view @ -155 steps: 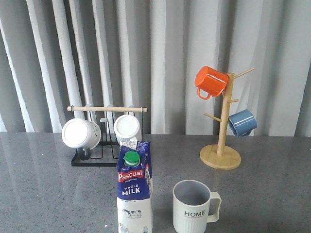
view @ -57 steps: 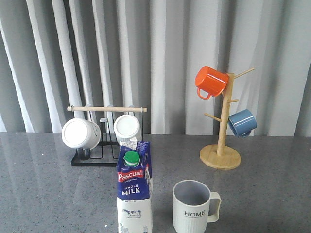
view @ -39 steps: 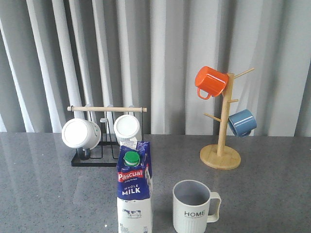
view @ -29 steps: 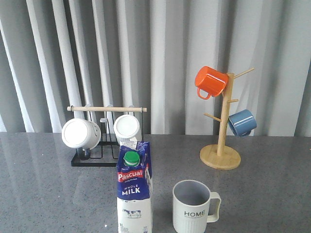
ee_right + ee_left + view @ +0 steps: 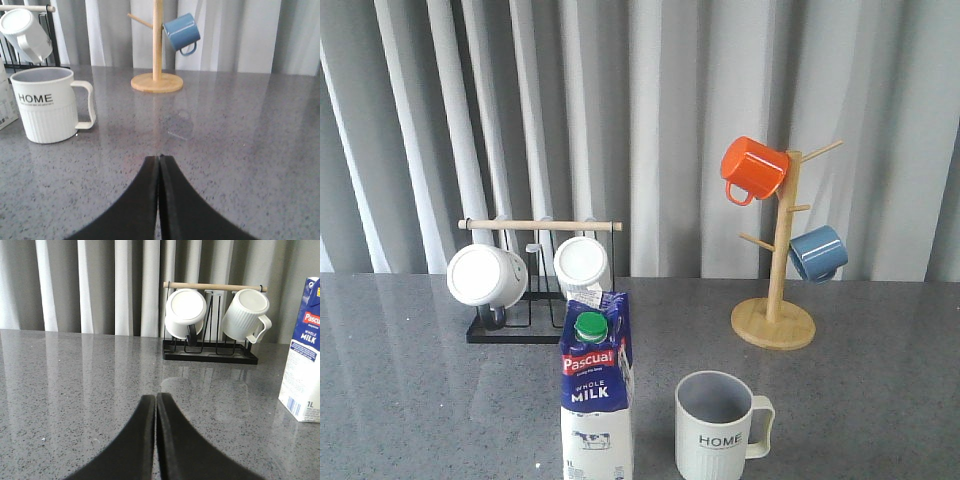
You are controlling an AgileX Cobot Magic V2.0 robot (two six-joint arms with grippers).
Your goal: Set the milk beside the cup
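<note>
The milk carton (image 5: 596, 390), blue and white with a green cap, stands upright at the front middle of the grey table; its edge shows in the left wrist view (image 5: 304, 355). The HOME cup (image 5: 718, 428) stands just right of it, handle to the right, and shows in the right wrist view (image 5: 48, 103). Neither gripper shows in the front view. My left gripper (image 5: 155, 397) is shut and empty, low over bare table, left of the milk. My right gripper (image 5: 159, 158) is shut and empty, right of the cup.
A black rack (image 5: 535, 285) with two plain white mugs (image 5: 487, 274) stands behind the milk. A wooden mug tree (image 5: 775, 300) holds an orange mug (image 5: 753, 168) and a blue mug (image 5: 818, 252) at the back right. Grey curtains hang behind the table.
</note>
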